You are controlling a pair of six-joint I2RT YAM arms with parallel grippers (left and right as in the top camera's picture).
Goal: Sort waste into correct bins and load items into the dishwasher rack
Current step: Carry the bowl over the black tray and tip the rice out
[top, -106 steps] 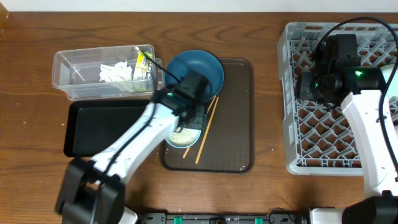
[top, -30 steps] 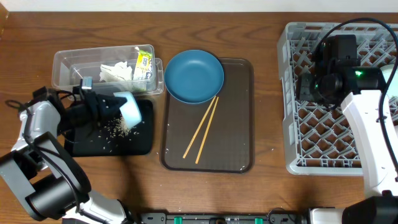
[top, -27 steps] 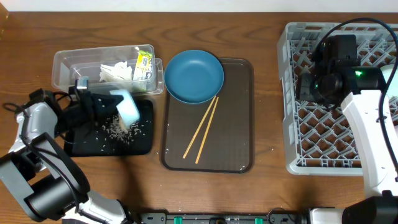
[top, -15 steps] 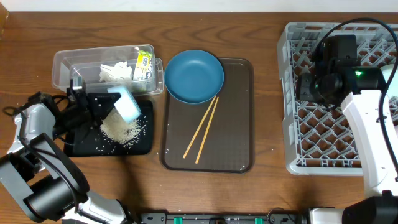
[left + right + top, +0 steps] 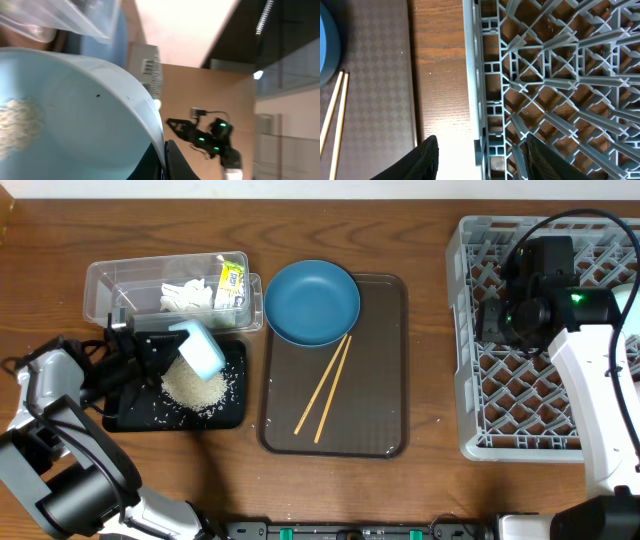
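Observation:
My left gripper (image 5: 160,350) is shut on the rim of the pale blue-white bowl (image 5: 200,352) and holds it tipped on its side over the black tray (image 5: 125,415). A heap of rice (image 5: 193,389) lies on that tray under the bowl's mouth. In the left wrist view the bowl (image 5: 75,110) fills the lower left of the frame, a patch of rice (image 5: 20,125) clings inside it, and the gripper (image 5: 163,161) pinches its edge. The clear tub (image 5: 100,290) holds the tissue (image 5: 187,296) and the wrapper (image 5: 231,281). My right gripper (image 5: 482,160) hangs open over the left wall of the dishwasher rack (image 5: 485,75), holding nothing.
The dark blue plate (image 5: 312,302) rests on the far end of the brown tray (image 5: 380,420), and two chopsticks (image 5: 325,388) lie slanted on it. The grey rack (image 5: 480,430) fills the right side. Loose grains are scattered over the black tray.
The left gripper has carried the bowl from the brown tray to the black tray and tipped it; over the last second the scattered rice grew into a heap. The right arm has stayed still.

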